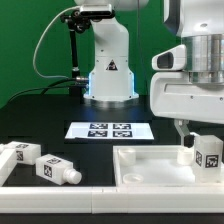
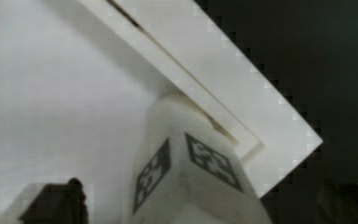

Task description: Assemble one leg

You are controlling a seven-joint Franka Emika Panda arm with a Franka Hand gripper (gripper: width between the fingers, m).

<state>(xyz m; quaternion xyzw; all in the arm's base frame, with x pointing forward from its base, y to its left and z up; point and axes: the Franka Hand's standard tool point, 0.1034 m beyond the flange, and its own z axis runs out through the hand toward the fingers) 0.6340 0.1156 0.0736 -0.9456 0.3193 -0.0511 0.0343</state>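
A white leg with a black-and-white tag stands upright in the corner of the large white rimmed panel at the exterior view's right. My gripper hangs just above and around it. In the wrist view the leg stands against the panel's rim, between my two dark fingertips. There is a gap on each side of the leg, so the gripper is open and straddles it. Two more legs lie on the table at the exterior view's left.
The marker board lies flat behind the panel. The arm's white base stands at the back. A black pole with cables rises beside the base. The table is black.
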